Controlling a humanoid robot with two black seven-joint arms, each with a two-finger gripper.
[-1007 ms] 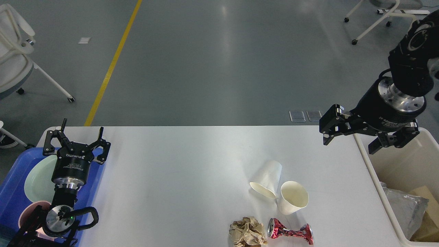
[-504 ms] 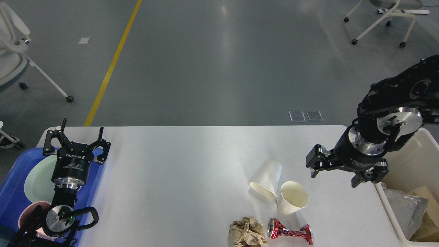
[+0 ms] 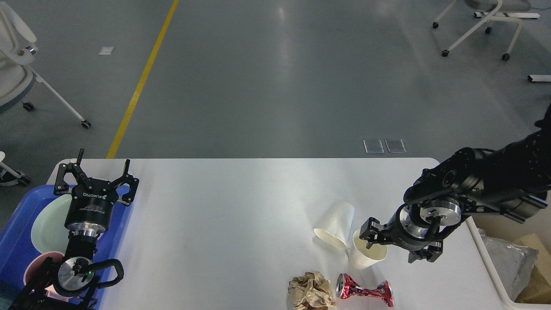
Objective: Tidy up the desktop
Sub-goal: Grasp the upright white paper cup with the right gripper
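Note:
The white desktop (image 3: 224,215) holds two paper cups: one flattened on its side (image 3: 335,224) and one tilted with its mouth showing (image 3: 363,256). A crumpled brown paper ball (image 3: 311,290) and a crushed red can (image 3: 365,292) lie near the front edge. My right gripper (image 3: 394,247) is open, low over the desktop, with one finger at the rim of the tilted cup. My left gripper (image 3: 97,170) is open and empty above the blue tray.
A blue tray (image 3: 17,241) at the left holds a pale green plate (image 3: 49,224) and a pink cup (image 3: 36,267). A cream bin (image 3: 495,262) with bagged rubbish stands at the right edge. Office chairs stand on the grey floor beyond.
My right arm has swung down and left from above the bin to the tilted paper cup. The left arm and the objects have not moved.

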